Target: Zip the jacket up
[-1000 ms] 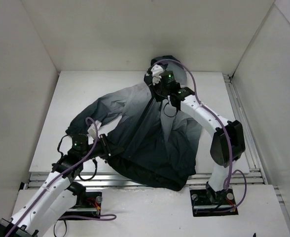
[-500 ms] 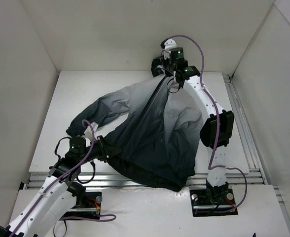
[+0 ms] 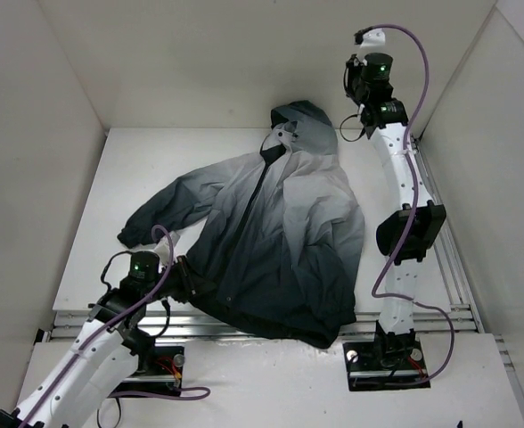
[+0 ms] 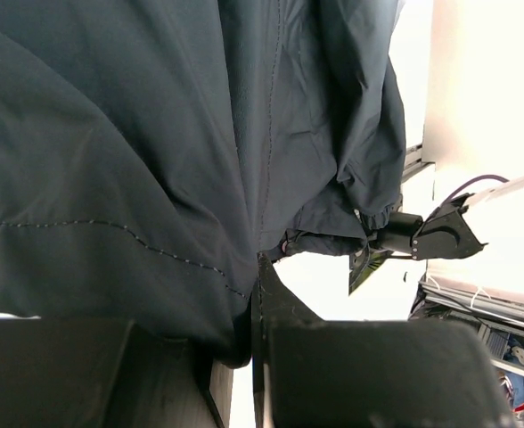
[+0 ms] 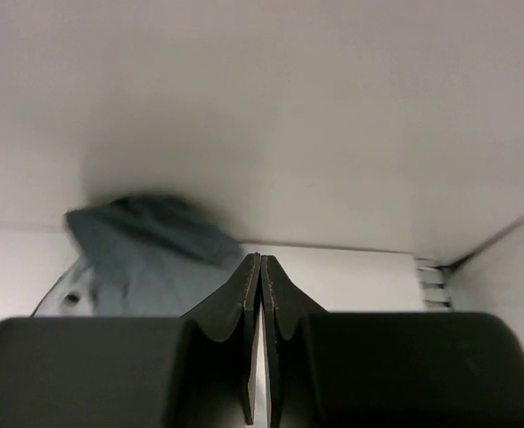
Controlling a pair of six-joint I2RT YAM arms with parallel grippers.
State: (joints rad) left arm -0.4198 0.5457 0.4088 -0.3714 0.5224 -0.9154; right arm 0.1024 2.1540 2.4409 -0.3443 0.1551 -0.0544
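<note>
The jacket [image 3: 280,232] lies spread face up on the table, with light grey shoulders, a dark hem and its hood [image 3: 299,120] against the back wall. Its dark zipper [image 3: 251,209] runs from the hem up to the collar, and the two front panels meet along it. My left gripper [image 3: 191,275] is shut on the jacket's dark hem next to the zipper's lower end. In the left wrist view the gripper [image 4: 255,267] pinches dark fabric [image 4: 137,160]. My right gripper [image 3: 353,89] hangs high at the back right, shut and empty [image 5: 260,259], with the hood [image 5: 146,227] to its left.
White walls enclose the table [image 3: 155,169] at the back and on both sides. A metal rail [image 3: 422,312] runs along the near edge, partly under the jacket's hem. The right arm's base [image 4: 422,236] shows beyond the hem in the left wrist view.
My right gripper left the collar and rose to the back right, away from the jacket. The jacket's top settled flat and the hood came into view. The left gripper kept its hold.
</note>
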